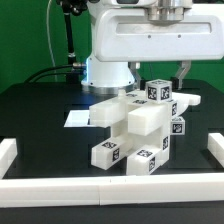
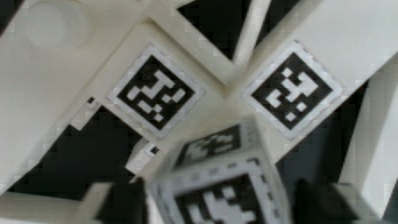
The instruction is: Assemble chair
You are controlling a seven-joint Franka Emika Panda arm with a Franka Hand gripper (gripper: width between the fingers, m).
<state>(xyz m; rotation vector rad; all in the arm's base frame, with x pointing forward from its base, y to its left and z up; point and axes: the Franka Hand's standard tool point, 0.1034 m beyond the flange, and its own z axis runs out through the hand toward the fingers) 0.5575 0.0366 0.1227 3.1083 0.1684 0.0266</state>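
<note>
The chair (image 1: 140, 128) is a cluster of blocky white parts with black-and-white tags in the middle of the black table. A cube-ended leg (image 1: 158, 93) with a tag stands up at its top. My gripper (image 1: 166, 78) comes down from above, one finger on each side of that leg. In the wrist view the gripper (image 2: 217, 202) has the blurred tagged leg end (image 2: 214, 172) filling the gap between the dark fingers (image 2: 324, 198), and is still closing on it. Behind it two tagged faces of the chair (image 2: 157, 92) fill the view.
Plain white border rails run along the exterior view's left (image 1: 8, 150), front (image 1: 110, 190) and right (image 1: 214, 150). A thin flat white board (image 1: 76, 118) lies behind the chair on the left. The robot base (image 1: 108, 72) stands at the back.
</note>
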